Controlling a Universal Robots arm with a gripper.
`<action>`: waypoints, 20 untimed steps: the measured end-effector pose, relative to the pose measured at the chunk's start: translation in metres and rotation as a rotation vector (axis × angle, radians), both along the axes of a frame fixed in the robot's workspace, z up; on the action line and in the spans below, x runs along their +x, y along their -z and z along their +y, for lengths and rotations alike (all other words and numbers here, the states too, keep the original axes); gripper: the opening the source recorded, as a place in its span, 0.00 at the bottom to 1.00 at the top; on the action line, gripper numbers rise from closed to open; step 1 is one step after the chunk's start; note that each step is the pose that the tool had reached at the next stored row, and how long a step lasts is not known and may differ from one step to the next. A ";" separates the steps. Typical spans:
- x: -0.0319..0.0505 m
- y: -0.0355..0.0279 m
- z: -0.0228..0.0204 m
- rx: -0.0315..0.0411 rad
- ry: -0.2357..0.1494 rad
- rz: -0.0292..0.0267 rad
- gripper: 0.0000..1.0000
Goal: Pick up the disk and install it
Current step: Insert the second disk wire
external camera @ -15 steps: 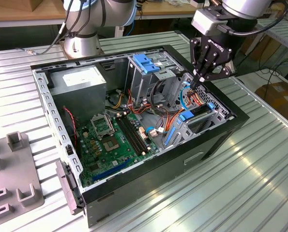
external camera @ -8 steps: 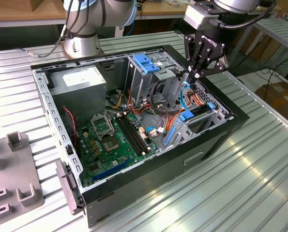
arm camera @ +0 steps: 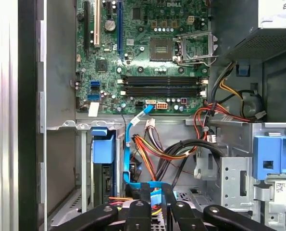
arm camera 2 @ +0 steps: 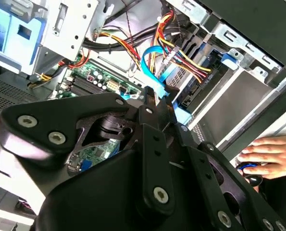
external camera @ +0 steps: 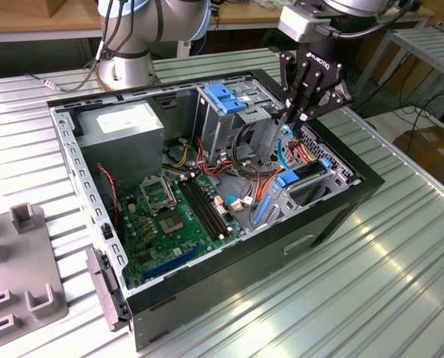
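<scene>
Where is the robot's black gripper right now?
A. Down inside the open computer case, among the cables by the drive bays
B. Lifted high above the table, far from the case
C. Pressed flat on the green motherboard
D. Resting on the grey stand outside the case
A. In the exterior view the gripper reaches into the open computer case, its tip among the coloured cables next to the drive bays, not on the motherboard.

Silver-grey tubular metal arm [external camera: 143, 30] with pale blue joint rings, standing on a round silver base, black cables trailing down alongside. At the wrist, a light grey camera block above a matte black two-finger linkage gripper [external camera: 294, 113], white lettering on its palm. Black jointed links [arm camera 2: 152, 159] studded with silver hex-socket screws; glossy black finger bars [arm camera: 155, 211].
</scene>
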State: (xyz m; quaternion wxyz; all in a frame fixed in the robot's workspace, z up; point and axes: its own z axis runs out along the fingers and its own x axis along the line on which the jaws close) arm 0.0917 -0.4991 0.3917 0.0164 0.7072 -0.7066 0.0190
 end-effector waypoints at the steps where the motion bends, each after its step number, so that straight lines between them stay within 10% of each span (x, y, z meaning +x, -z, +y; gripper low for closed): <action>1: 0.0000 0.0003 0.0007 -0.0181 -0.002 0.0000 0.24; 2: 0.0000 0.0009 0.0021 -0.0340 -0.004 -0.0001 0.24; 4: 0.0000 0.0091 0.0151 -0.1036 -0.011 -0.0020 0.24; 5: 0.0000 0.0155 0.0178 -0.1612 -0.011 -0.0022 0.11; 6: 0.0000 0.0177 0.0182 -0.1897 -0.011 -0.0024 0.11; 13: 0.0000 0.0226 0.0199 -0.2450 -0.011 -0.0021 0.18; 20: 0.0001 0.0258 0.0213 -0.2571 -0.011 -0.0020 0.25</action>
